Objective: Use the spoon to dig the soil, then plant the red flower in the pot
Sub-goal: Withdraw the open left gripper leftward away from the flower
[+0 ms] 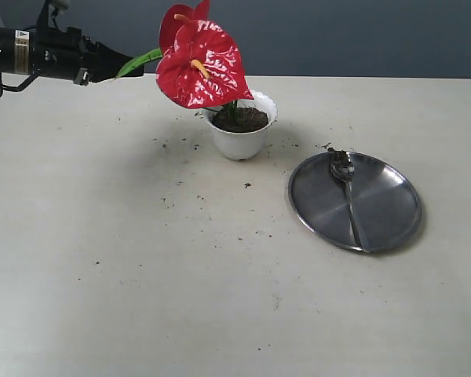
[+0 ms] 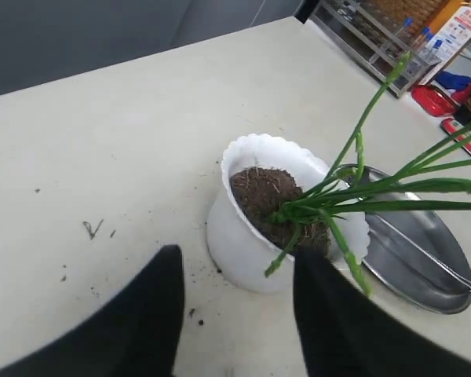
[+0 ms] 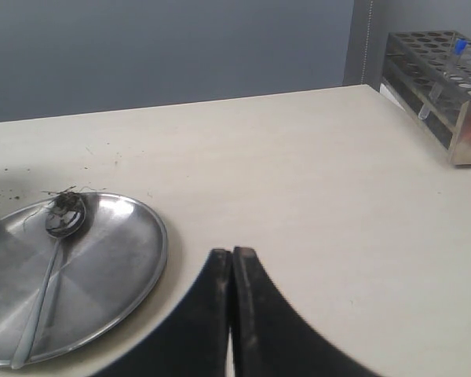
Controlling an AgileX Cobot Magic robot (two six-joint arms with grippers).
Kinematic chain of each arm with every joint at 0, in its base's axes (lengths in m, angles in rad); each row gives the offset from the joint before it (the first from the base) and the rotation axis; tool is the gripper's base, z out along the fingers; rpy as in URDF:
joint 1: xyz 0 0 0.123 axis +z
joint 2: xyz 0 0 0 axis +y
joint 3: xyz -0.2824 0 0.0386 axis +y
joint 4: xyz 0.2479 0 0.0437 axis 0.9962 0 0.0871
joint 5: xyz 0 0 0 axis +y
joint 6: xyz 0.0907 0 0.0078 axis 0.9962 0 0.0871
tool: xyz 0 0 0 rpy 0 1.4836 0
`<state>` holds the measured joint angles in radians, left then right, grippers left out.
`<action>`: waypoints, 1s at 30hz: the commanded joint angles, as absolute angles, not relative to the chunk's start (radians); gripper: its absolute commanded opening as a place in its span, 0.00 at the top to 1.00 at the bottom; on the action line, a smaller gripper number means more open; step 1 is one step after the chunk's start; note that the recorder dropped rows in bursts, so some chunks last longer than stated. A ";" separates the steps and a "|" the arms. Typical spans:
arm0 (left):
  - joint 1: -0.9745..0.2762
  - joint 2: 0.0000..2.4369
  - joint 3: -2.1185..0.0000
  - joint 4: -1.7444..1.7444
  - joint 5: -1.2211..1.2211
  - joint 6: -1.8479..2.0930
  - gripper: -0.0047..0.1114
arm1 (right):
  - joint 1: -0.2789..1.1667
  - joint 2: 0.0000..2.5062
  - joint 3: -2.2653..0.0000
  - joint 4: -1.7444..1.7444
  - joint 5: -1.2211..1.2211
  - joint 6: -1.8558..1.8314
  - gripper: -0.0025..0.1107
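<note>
Far left in the exterior view: black left arm (image 1: 55,53), level above the pale worktop (image 1: 102,298). Points toward the pot (image 2: 235,236), left jaws spread (clear gap in the left wrist view between the two dark fingers (image 2: 153,314), nothing gripped there). Just right of the arm's tip, a green leaf (image 1: 141,60), too close to tell touching from apart. Next, the red flower (image 1: 202,67): two glossy heart-shaped blooms, the front one with a yellow spike. Leans toward the left arm and overhangs the pot's left rim. Thin green stems (image 2: 377,192) rooted in the soil (image 1: 242,119), dark and crumbly, filling the pot nearly to its scalloped rim. Stands upright on the worktop, that white pot, toward the far middle. Dark crumbs (image 1: 247,185) scattered over the worktop around and in front of it. Further right, apart from the pot, a round steel plate (image 1: 392,228) flat on the worktop. Inside it the spoon (image 1: 351,208), bowl near the far rim with a small clump of earth on it, handle running to the near rim. Right jaws out of the exterior view; pressed together in the right wrist view, dark fingers (image 3: 251,314) touching along their length, empty, near the plate. Beyond them in that same view, a metal tube rack (image 3: 443,86) on the worktop, well apart from the plate.
</note>
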<state>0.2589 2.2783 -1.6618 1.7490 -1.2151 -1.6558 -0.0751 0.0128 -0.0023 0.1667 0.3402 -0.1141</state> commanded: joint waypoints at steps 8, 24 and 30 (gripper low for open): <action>0.280 2.212 -1.656 1.744 -1.189 -1.690 0.77 | -0.079 0.009 0.000 0.166 0.335 -0.114 0.98; 0.280 1.965 -1.656 1.744 -0.915 -1.856 0.96 | -0.079 0.009 0.000 0.166 0.335 -0.114 0.98; 0.270 1.834 -1.656 1.744 -0.779 -1.899 0.96 | -0.079 0.009 0.000 0.166 0.335 -0.114 0.98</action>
